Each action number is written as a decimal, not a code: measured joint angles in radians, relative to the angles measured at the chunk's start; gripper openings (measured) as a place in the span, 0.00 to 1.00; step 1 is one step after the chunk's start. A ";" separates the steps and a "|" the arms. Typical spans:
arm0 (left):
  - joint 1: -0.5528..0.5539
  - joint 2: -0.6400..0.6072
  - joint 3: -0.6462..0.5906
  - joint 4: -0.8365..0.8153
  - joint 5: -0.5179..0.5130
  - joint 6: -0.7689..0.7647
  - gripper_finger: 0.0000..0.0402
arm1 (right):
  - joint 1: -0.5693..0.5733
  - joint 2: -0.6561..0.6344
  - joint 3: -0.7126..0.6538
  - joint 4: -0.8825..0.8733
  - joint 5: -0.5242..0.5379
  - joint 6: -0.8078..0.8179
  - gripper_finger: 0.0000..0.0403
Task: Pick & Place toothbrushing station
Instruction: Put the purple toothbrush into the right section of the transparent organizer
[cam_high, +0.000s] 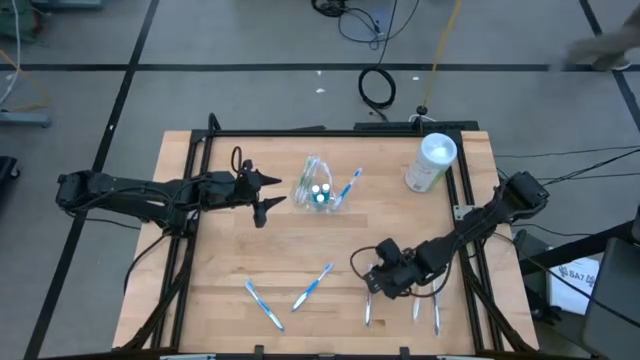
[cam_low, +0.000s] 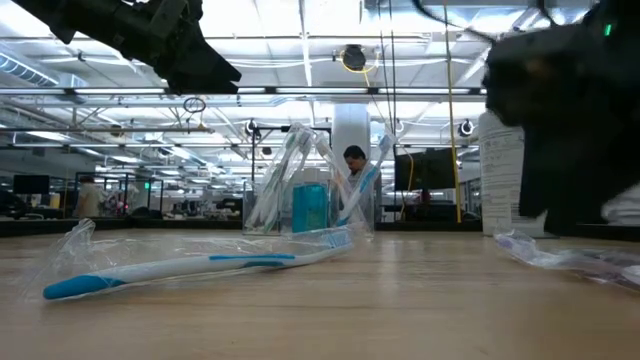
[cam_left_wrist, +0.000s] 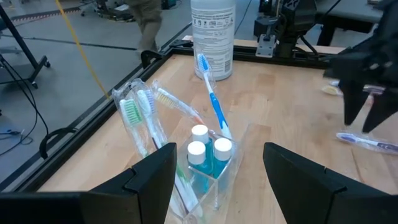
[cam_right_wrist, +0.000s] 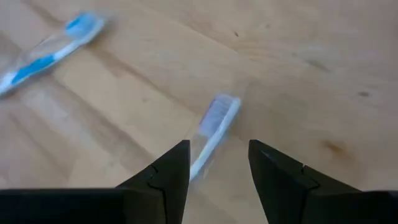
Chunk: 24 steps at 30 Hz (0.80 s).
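The toothbrushing station (cam_high: 318, 190) is a small clear container standing on the table's far middle. It holds several toothbrushes and small blue bottles with white caps (cam_left_wrist: 205, 152), and it also shows in the low view (cam_low: 305, 195). My left gripper (cam_high: 280, 191) is open just to its left and points at it, with the fingers apart before it in the left wrist view (cam_left_wrist: 217, 152). My right gripper (cam_high: 372, 288) is open low over the near right of the table. Its fingers (cam_right_wrist: 171, 171) stand on either side of a wrapped toothbrush (cam_right_wrist: 214, 130) lying flat there.
A white canister (cam_high: 430, 162) stands at the far right corner. Wrapped toothbrushes lie near the front edge, two on the left (cam_high: 265, 305) (cam_high: 313, 287) and three on the right (cam_high: 417, 310) (cam_high: 436, 315). A black frame rail (cam_high: 190, 200) borders the table. A person (cam_low: 352, 160) is in the room behind.
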 joint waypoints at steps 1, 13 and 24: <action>0.000 0.000 0.000 0.000 0.000 -0.002 0.62 | -0.003 0.001 -0.035 0.053 0.000 0.012 0.39; 0.000 0.000 0.000 0.000 0.000 -0.013 0.62 | -0.074 -0.003 -0.225 0.421 0.005 -0.098 0.35; 0.000 0.000 0.000 0.000 0.000 -0.007 0.62 | -0.107 0.000 -0.226 0.410 -0.002 -0.167 0.13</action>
